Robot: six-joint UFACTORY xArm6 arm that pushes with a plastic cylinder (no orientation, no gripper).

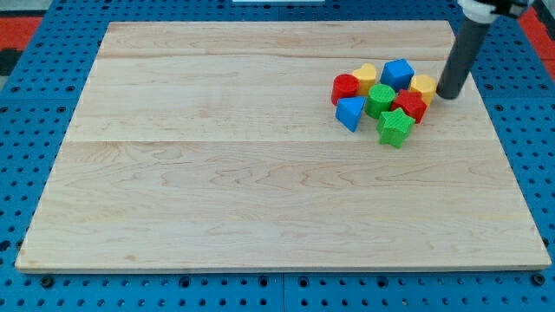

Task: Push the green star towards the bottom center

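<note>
The green star lies at the lower right of a tight cluster of blocks in the upper right part of the wooden board. It touches a red star above it and a green block to its upper left. My tip stands at the cluster's right edge, right next to a yellow block, up and to the right of the green star.
The cluster also holds a red cylinder, a yellow block, a blue block and a blue triangular block. A blue pegboard surrounds the board.
</note>
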